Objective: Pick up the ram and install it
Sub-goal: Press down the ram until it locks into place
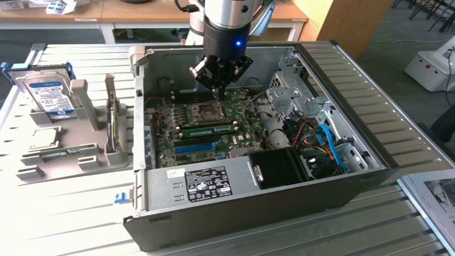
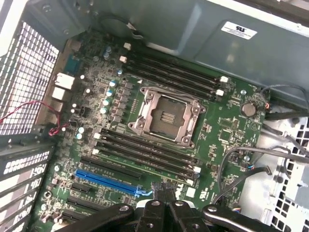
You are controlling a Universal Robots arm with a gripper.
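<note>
Fingers pinched shut and empty, the gripper (image 1: 217,81) hangs mid-frame over the motherboard (image 1: 213,125), likely because the ram (image 1: 208,128) already sits slotted

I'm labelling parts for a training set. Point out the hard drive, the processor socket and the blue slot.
hard drive (image 1: 51,97): exterior view, on its blue-white label.
processor socket (image 2: 164,116): wrist view, on the middle of its contact field.
blue slot (image 2: 107,182): wrist view, midway along its length.
</note>
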